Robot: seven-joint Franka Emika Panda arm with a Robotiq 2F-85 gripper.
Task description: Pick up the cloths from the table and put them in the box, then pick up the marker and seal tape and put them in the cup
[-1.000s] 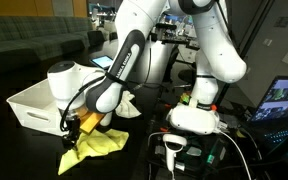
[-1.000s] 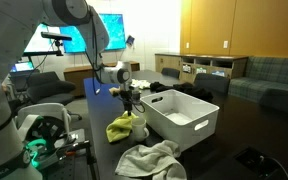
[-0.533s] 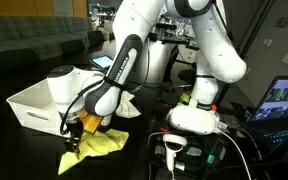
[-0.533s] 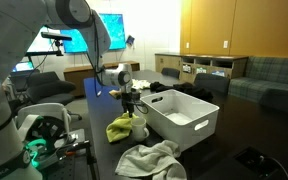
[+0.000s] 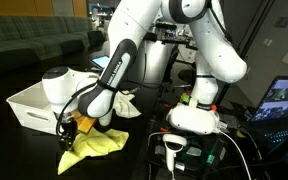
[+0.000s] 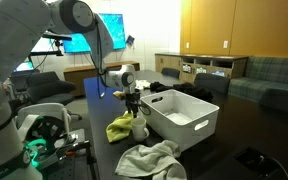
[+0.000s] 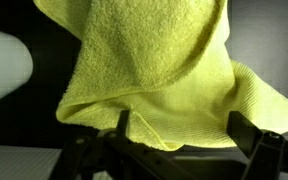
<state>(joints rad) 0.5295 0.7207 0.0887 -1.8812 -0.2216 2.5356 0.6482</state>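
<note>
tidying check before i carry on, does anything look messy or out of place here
Both cloths are loose on the table, not in the bin. The yellow cloth lies crumpled beside the bin, between the jaws of the open gripper; the white cloth sits in a rumpled heap by itself. Nothing looks spilled or damaged.

Both exterior views are lit mostly by ordinary room lighting. The black tabletop (image 5: 19, 152) swallows shadow detail. In the wrist view the yellow cloth (image 7: 154, 70) is bright and slightly soft, and its surroundings are dark.
</note>
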